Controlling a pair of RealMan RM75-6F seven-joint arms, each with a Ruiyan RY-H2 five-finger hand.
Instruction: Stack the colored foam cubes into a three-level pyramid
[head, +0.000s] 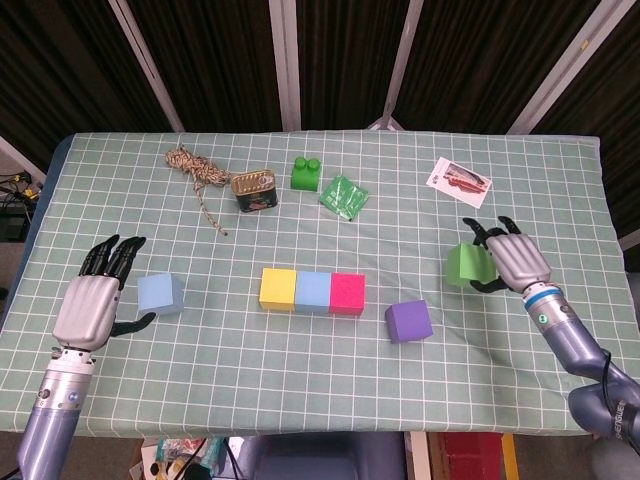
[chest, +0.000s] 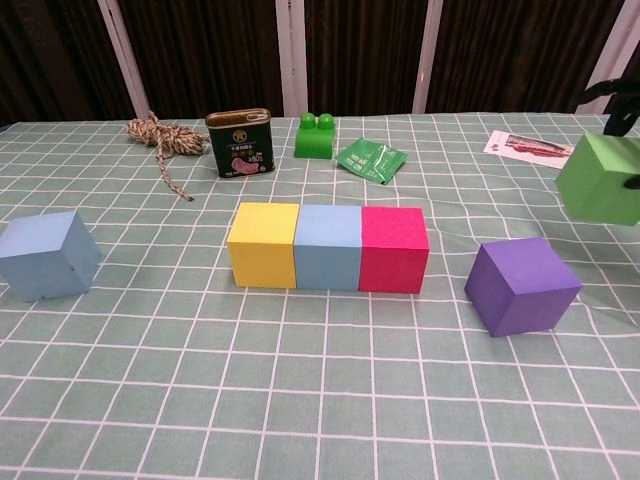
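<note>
A yellow cube, a light blue cube and a pink cube stand touching in a row mid-table, also in the chest view as yellow cube, blue cube, pink cube. A purple cube lies to their right. My right hand grips a green cube, lifted off the cloth and tilted. My left hand rests open beside a second light blue cube, just left of it.
Along the back lie a coil of rope, a tin can, a green toy brick, a green packet and a printed card. The checked cloth ends close to the near edge.
</note>
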